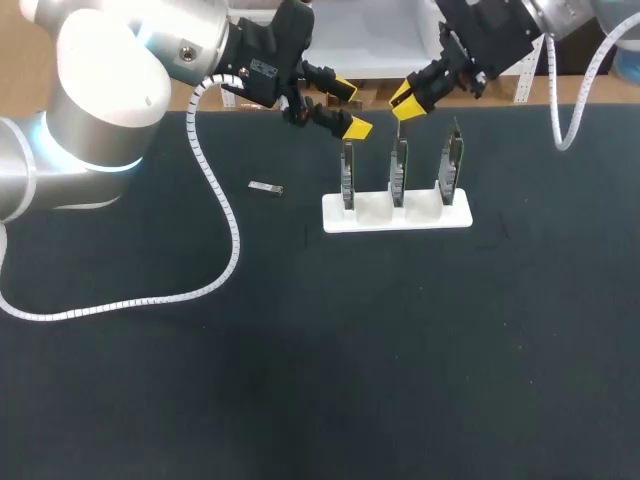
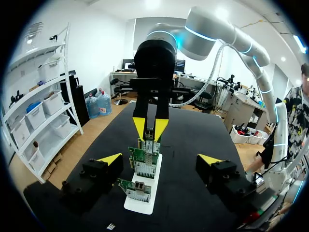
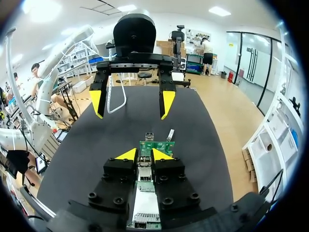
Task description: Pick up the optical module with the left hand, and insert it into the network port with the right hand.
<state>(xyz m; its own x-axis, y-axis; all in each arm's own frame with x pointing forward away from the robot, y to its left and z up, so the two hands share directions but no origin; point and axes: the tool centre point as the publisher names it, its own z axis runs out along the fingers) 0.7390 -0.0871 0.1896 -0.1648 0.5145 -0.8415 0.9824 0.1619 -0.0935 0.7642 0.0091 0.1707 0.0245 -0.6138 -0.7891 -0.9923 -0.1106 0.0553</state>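
Silvery oblong optical module (image 1: 266,187), black table (image 1: 300,350)

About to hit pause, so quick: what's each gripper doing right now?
Left gripper: open, empty; the optical module lies on the table.
Right gripper: closed on the middle card.

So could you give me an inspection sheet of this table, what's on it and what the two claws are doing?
Surface: black table.
Job's things: optical module lying loose on the table, left of the white holder; three cards stand upright in the holder.
Clutter: nothing seen.
Grippers: left gripper open and empty near the top of the left card; right gripper closed on the top of the middle card.
Cables: white spiral hose from the left arm trails across the table.
Surroundings: nobody reaches over the table.
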